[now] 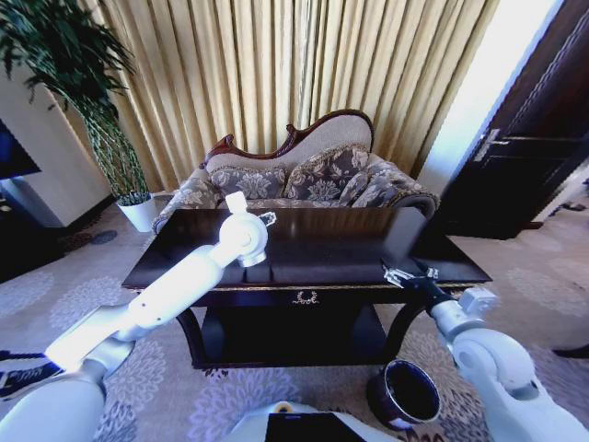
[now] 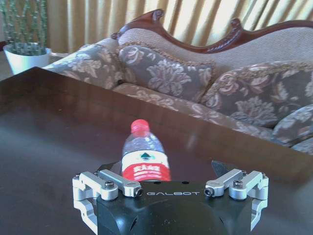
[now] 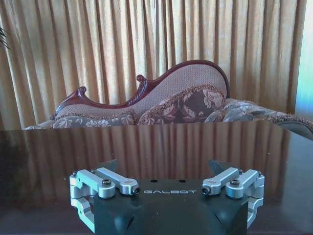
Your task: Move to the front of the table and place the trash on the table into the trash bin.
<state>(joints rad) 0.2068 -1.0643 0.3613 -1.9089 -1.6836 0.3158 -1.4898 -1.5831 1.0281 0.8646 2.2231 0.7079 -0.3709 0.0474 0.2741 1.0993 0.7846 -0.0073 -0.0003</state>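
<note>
The large dark glossy wooden desk with gold trim [image 1: 313, 253] is seen across the middle of the head view, and the robot is parked square in front of it, so both arms are given reach over the top. The left claw [image 1: 247, 214] is held out above the desk, left of centre, and it is lined up on the clear plastic water bottle with red cap and red-white label [image 2: 144, 157], which is standing upright in the lower middle of the left wrist view, just beyond the claw body; the fingers are spread wide, nothing is gripped, and contact with the bottle cannot be made out. The right claw [image 1: 405, 273] is poised over the desk's front right edge, likewise opened wide and empty. The small dark cylindrical trash bin [image 1: 405, 394] is set on the carpet at lower right of the head view, close beside the right arm, presumably for a short drop.
</note>
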